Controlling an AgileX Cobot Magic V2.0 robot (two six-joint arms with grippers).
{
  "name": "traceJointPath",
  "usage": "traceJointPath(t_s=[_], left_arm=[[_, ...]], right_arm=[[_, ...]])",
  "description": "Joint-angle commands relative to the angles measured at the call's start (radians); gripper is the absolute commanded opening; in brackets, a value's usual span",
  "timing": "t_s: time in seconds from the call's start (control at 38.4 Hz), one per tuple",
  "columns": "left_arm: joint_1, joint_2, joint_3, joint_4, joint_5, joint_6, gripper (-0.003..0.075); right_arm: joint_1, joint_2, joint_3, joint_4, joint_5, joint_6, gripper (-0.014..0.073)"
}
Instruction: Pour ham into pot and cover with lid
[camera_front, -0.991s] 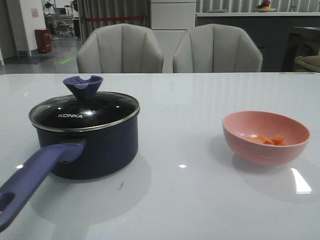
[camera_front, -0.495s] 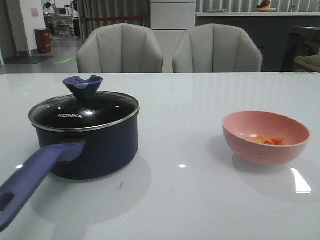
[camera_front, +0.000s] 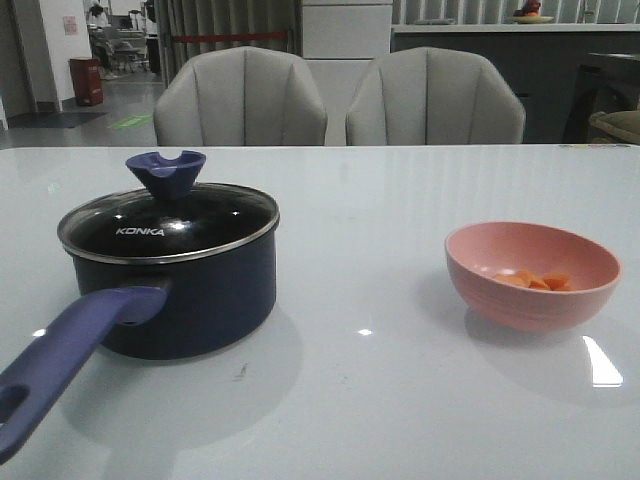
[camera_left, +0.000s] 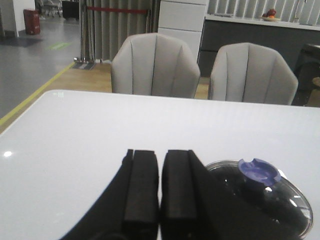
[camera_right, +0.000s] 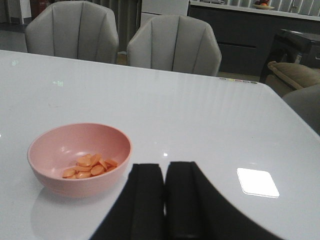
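The dark navy pot (camera_front: 190, 295) stands at the left of the table, its long purple-blue handle (camera_front: 70, 350) pointing toward the near edge. On it sits the glass lid (camera_front: 170, 225) with the blue-purple knob (camera_front: 166, 174); the lid (camera_left: 280, 195) also shows in the left wrist view. Orange-pink ham pieces (camera_front: 530, 280) lie in a pink bowl (camera_front: 532, 275) at the right, seen too as ham (camera_right: 90, 167) in the bowl (camera_right: 80, 157). My left gripper (camera_left: 160, 152) is partly open and empty, beside the lid. My right gripper (camera_right: 165, 165) is partly open and empty, beside the bowl.
Two grey chairs (camera_front: 240, 100) (camera_front: 435, 100) stand behind the white glossy table (camera_front: 380, 400). A bright light reflection (camera_right: 257, 182) lies on the tabletop near the right gripper.
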Motion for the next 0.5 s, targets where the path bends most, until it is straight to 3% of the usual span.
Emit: traceJointPath(t_s=[0.0, 0.13, 0.21, 0.39, 0.47], left_arm=[[-0.002, 0.032, -0.038, -0.019, -0.060, -0.004, 0.0113], [0.001, 0.034, -0.036, -0.012, -0.060, -0.004, 0.0114], [0.001, 0.042, -0.038, 0.009, -0.056, -0.004, 0.0152], [0.001, 0.091, -0.038, 0.016, -0.015, -0.004, 0.0456], [0.001, 0.102, -0.038, 0.016, -0.027, -0.004, 0.0522]], right_arm=[[-0.005, -0.020, -0.005, -0.010, -0.081, -0.004, 0.0155], [-0.005, -0.020, -0.005, -0.010, -0.081, -0.004, 0.0155], [-0.005, -0.020, -0.005, -0.010, -0.081, -0.004, 0.0155], [-0.005, -0.020, -0.005, -0.010, -0.081, -0.004, 0.0155], [-0.005, -0.020, -0.005, -0.010, -0.081, -0.004, 0.0155]])
